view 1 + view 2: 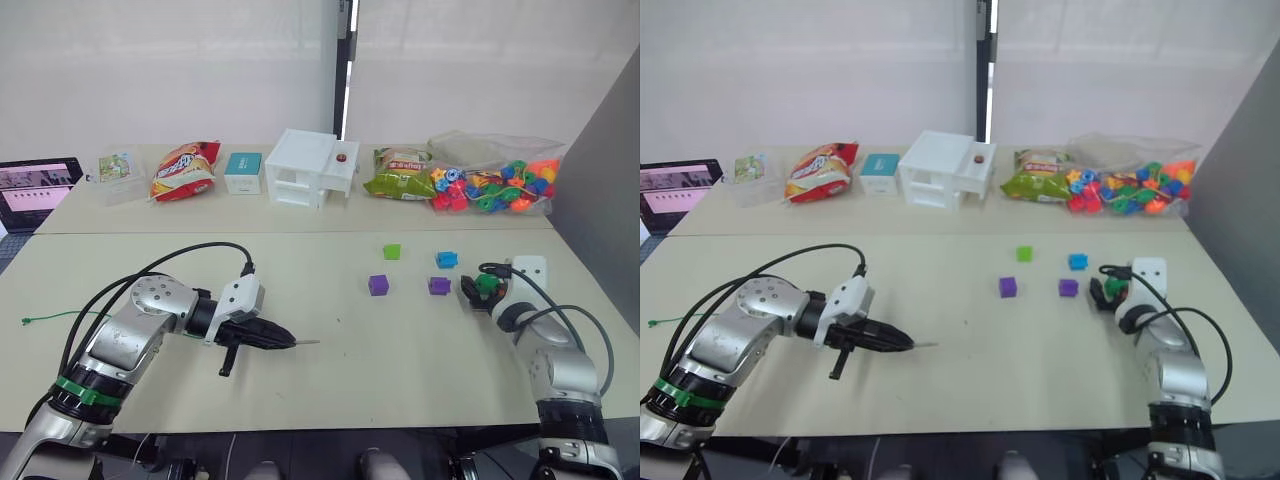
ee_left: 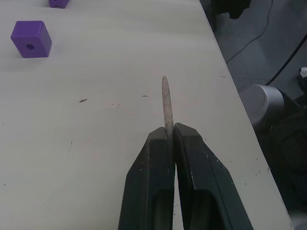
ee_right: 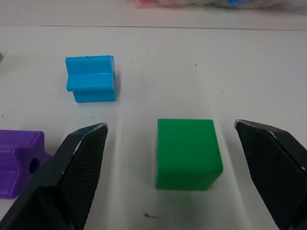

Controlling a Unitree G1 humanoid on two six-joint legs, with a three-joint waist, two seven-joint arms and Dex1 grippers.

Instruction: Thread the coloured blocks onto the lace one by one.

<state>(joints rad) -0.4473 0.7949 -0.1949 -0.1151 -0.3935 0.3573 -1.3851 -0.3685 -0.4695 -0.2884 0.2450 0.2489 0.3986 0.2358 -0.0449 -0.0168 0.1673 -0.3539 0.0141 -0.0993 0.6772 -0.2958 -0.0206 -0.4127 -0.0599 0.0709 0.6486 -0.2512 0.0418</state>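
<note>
Blocks are scattered at the right of the near table point(image 1: 330, 400): a light green block point(image 1: 392, 251) and a blue block point(image 1: 447, 259) lie farther back, and two purple blocks point(image 1: 378, 285) point(image 1: 439, 285) lie nearer, side by side but apart. A dark green block point(image 3: 188, 153) is seen in the right wrist view resting on the table between the two fingers of the right gripper point(image 3: 184, 167), with a clear gap on each side; the jaws are held wide apart and touch nothing. In the head views this gripper point(image 1: 483, 289) is placed at centre right, just right of the nearer purple block.

At lower left of the head views the left gripper point(image 1: 285, 341) is pointed toward the right, low over the table. Its jaws are pressed together on the stiff tip point(image 2: 167, 108) of the lace, which is seen sticking out beyond the fingertips. In the left wrist view a purple block point(image 2: 31, 38) with a hole in its face is seen well beyond the tip. The green cord of the lace point(image 1: 60, 317) is trailed off toward the left edge of the frame, ending in a small knot point(image 1: 26, 321).

On the far table, across the upper part of the frame, a snack bag point(image 1: 186, 169), a white box point(image 1: 310, 167) and a clear bag of beads point(image 1: 495, 180) are ranged; a laptop stands off the table's left edge.
</note>
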